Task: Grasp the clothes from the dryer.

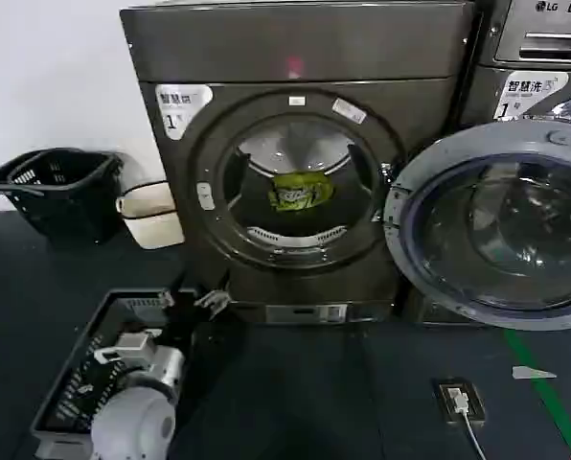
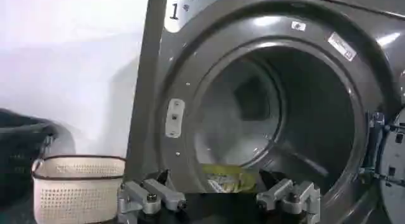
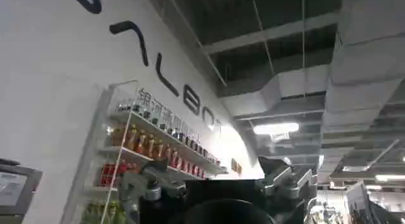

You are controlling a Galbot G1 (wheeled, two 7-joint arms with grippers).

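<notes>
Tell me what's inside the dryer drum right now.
The clothes, a small yellow-green bundle, lie on the drum floor of the dryer. In the left wrist view, the left gripper, open, covers the bundle's lower edge.

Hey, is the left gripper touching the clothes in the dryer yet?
Apart. In the head view the left gripper hangs low in front of the dryer, outside its round mouth, while the clothes lie inside the drum.
</notes>
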